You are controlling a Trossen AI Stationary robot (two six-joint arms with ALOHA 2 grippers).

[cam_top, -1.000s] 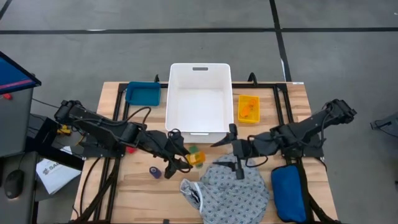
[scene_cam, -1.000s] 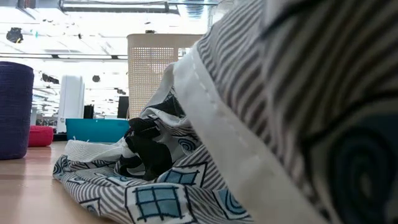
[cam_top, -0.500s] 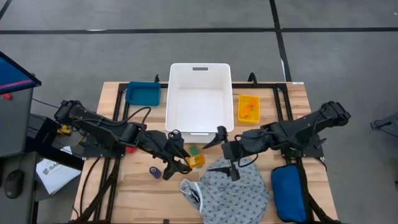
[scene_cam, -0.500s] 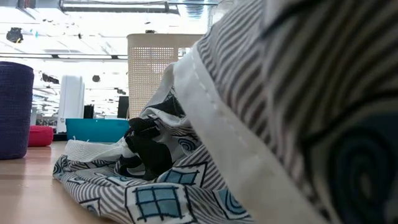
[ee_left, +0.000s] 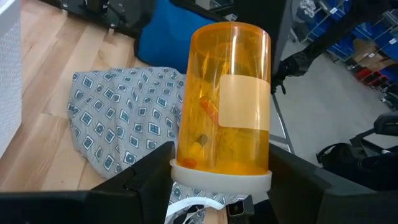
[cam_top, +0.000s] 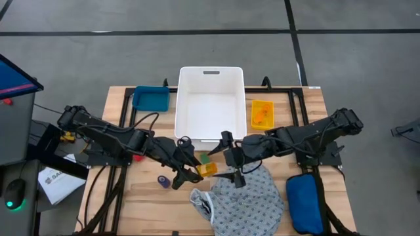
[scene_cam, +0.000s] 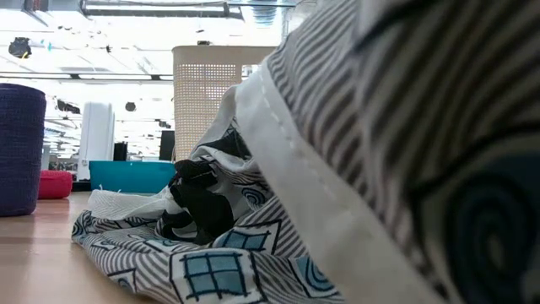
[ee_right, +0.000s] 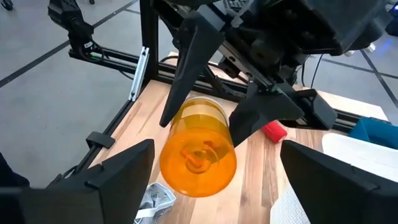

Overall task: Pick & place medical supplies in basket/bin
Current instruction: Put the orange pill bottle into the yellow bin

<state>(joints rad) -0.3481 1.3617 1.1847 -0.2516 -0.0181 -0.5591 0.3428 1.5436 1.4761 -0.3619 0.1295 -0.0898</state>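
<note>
The left arm is reaching in from the table's left edge, stretched high toward the middle, and its left gripper (cam_top: 189, 169) is pinching an orange bottle (cam_top: 207, 168) between both fingers, holding it just in front of the white bin (cam_top: 210, 84). In the left wrist view the bottle (ee_left: 224, 102) is standing on its white cap between the two dark fingers (ee_left: 146, 174), with pills showing through the plastic.

The right arm is stretching in from the right side, its right gripper (cam_top: 230, 159) spread wide and facing the bottle from the other side, close to it but not touching. The right wrist view is looking straight at the bottle's base (ee_right: 199, 155), framed by that gripper's open fingers (ee_right: 118, 171).

The gown (cam_top: 246, 200) is lying bunched on the table's near edge, right below both grippers, with a blue pouch (cam_top: 305, 203) beside it. A green piece (cam_top: 204, 158) is sitting by the bottle, a purple piece (cam_top: 163, 180) nearer the front, and a red piece (ee_right: 274, 130) behind the left gripper. The bin is standing open.

In the low view the gown (scene_cam: 380, 152) is filling most of the picture, hiding both grippers.
</note>
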